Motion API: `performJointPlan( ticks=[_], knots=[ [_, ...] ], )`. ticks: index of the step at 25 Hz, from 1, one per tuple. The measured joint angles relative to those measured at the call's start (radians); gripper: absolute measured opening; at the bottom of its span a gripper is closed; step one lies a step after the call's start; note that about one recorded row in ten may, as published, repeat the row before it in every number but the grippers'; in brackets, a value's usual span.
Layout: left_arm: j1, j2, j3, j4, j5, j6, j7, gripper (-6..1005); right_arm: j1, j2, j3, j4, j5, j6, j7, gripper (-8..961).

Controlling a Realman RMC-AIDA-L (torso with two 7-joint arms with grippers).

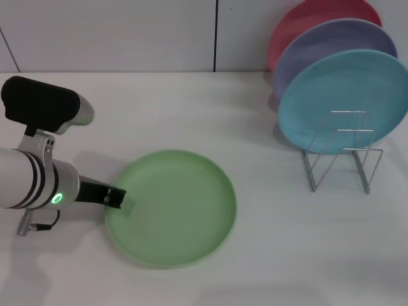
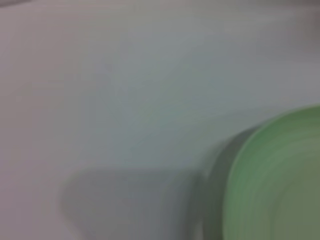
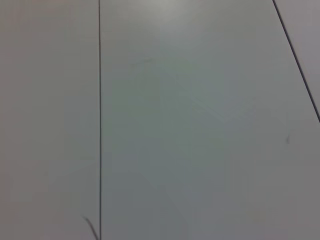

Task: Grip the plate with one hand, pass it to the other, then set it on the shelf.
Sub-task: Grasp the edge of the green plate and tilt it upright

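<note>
Okay, from the head view I see the light green plate point(image 1: 171, 207) lying flat on the white bench point(image 1: 191, 115), near the front and left of centre. My left pincer point(image 1: 116, 197) sits low at the plate's left rim, touching or just over the edge; I cannot tell whether it is open or closed on the rim. Left wrist view is blurred: just the green plate's edge point(image 2: 280, 185) with its shadow on the bench point(image 2: 125, 100).

Wire shelf point(image 1: 341, 153) stands on the right side of the bench, well apart from the green plate. A light blue plate point(image 1: 344, 95) stands upright, leaning in its back part; front loops carry nothing. Behind it a lavender plate point(image 1: 319, 48) and then a pink plate point(image 1: 306, 19), each overlapped by the one in front.

Right pincer is not in any view. Right wrist view shows only flat grey panels point(image 3: 200, 125) with thin dark seams.
</note>
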Motion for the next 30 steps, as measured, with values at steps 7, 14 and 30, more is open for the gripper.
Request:
performJointPlan(
  ticks=[7,14,30],
  knots=[
    [0.019,0.001,0.004,-0.052,-0.004,-0.005,0.005,120,0.000,0.000,-0.002,0.000,0.000,0.000,0.001,839],
    [0.028,0.002,0.003,-0.103,-0.006,-0.011,0.008,91,-0.001,0.000,-0.003,-0.005,0.000,0.000,0.004,838],
    [0.053,0.003,0.002,-0.241,0.002,0.011,0.010,40,-0.002,-0.001,-0.008,-0.069,0.000,-0.006,0.046,838]
  ],
)
